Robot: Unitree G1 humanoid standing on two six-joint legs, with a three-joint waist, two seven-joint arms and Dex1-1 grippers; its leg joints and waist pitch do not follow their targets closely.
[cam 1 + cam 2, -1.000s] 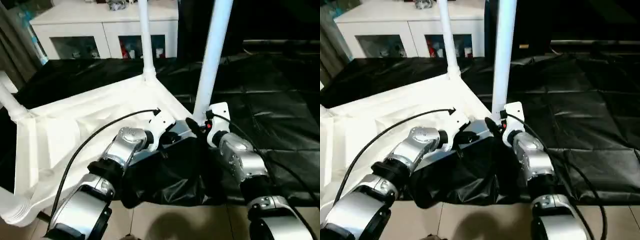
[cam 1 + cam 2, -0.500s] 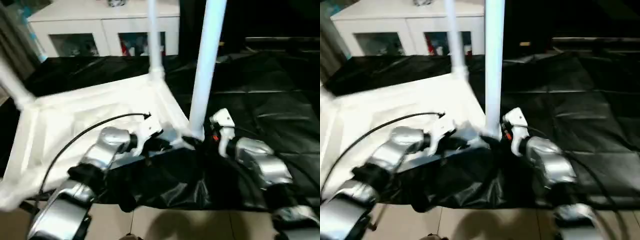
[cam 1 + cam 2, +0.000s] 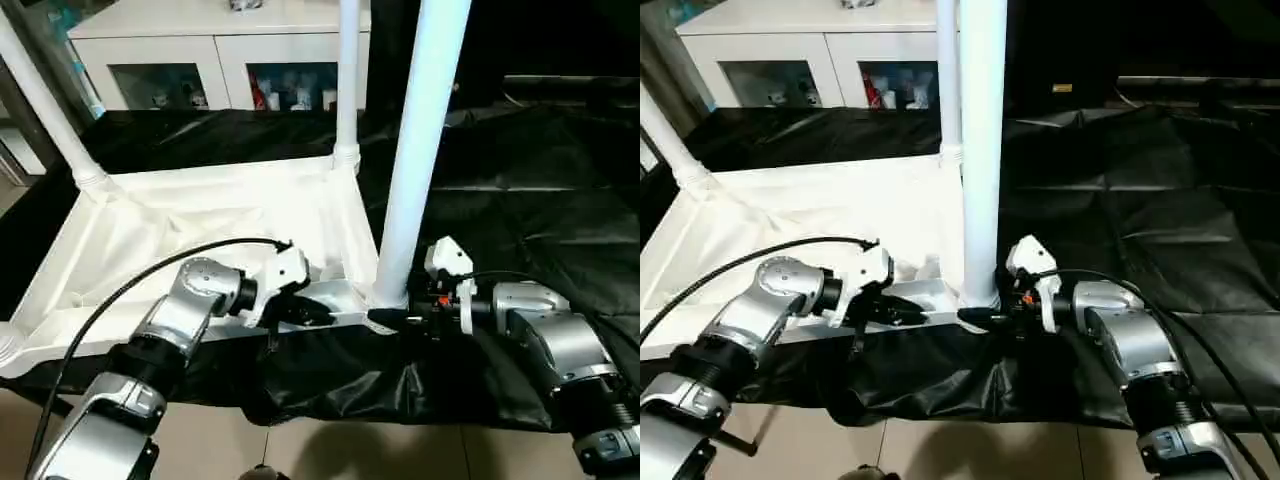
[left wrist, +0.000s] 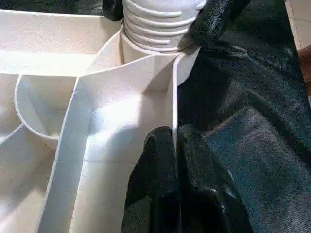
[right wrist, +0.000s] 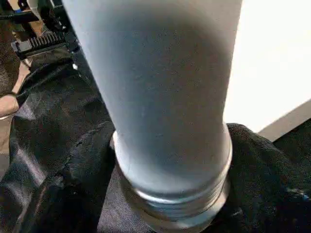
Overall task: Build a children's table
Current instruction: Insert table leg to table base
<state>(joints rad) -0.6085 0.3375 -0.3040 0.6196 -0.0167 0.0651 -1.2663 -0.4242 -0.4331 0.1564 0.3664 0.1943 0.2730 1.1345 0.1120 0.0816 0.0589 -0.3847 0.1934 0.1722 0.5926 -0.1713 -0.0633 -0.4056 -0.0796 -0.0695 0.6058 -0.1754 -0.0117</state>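
The white tabletop (image 3: 200, 215) lies upside down on black sheeting, ribs facing up. Its near leg (image 3: 415, 150) stands upright in the corner socket closest to me. My right gripper (image 3: 392, 320) reaches in from the right and is shut on that leg's threaded base (image 5: 165, 194), with one black finger (image 5: 80, 170) on each side. My left gripper (image 3: 310, 308) is shut on the tabletop's thin rim wall (image 4: 172, 97) just beside that socket. Two more legs stand upright, one at the back left corner (image 3: 45, 105) and one at the back corner (image 3: 347, 80).
A white cabinet (image 3: 220, 60) with glass fronts stands behind the work. Crumpled black sheeting (image 3: 520, 180) covers the surface and hangs over its near edge. Tiled floor (image 3: 330, 450) shows below. A black cable (image 3: 150, 275) arcs over my left forearm.
The tabletop has turned. My right forearm has swung round to the right, and its gripper now meets the leg's base from the side. My left gripper stays on the rim.
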